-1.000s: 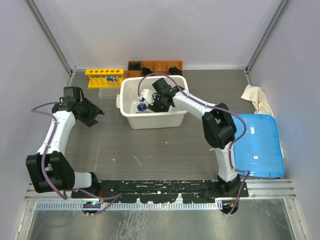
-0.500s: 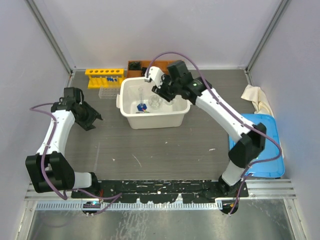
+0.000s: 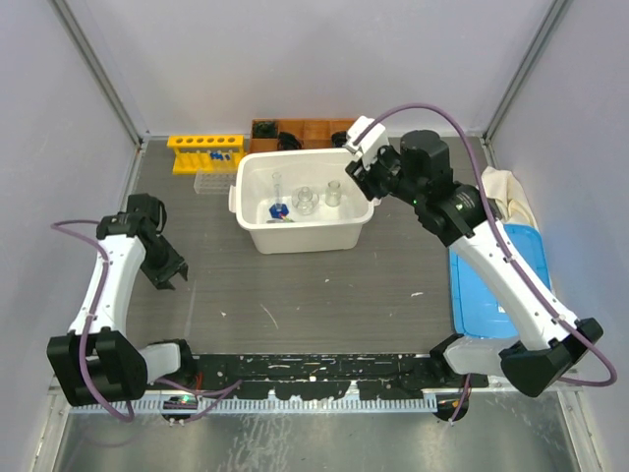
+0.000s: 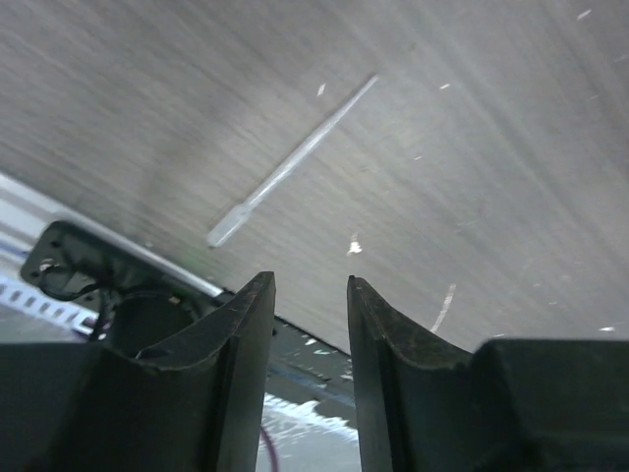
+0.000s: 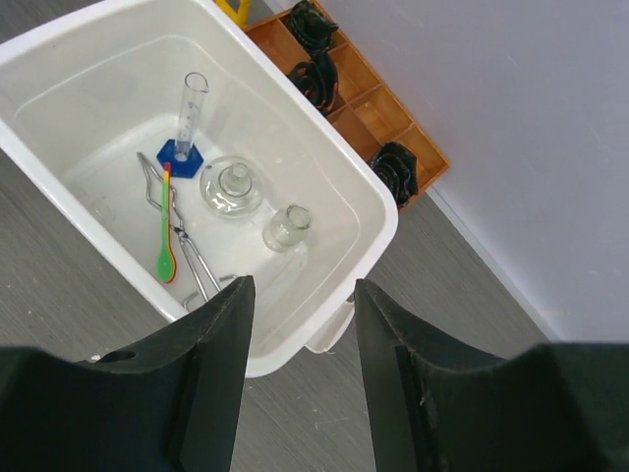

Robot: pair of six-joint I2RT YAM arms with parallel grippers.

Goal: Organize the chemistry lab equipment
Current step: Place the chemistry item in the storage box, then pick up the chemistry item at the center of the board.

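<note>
Two glass flasks (image 5: 232, 187) and the metal tongs (image 5: 193, 261) lie inside the white tub (image 3: 305, 237) at 12 o'clock on the counter (image 3: 324, 285). The yellow rack (image 3: 204, 147) stands at the tub's 10 o'clock. The right claw (image 5: 302, 283) hangs at the tub's 2 o'clock, open and empty. The left claw (image 4: 311, 285), at the tub's 8 o'clock, is open and empty too.

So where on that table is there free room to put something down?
The widest bare stretch of table lies in front of the white tub, between the left hand and the blue lid; only a thin clear stick lies there. The back is crowded: yellow rack, brown tray and tub sit close together.
</note>
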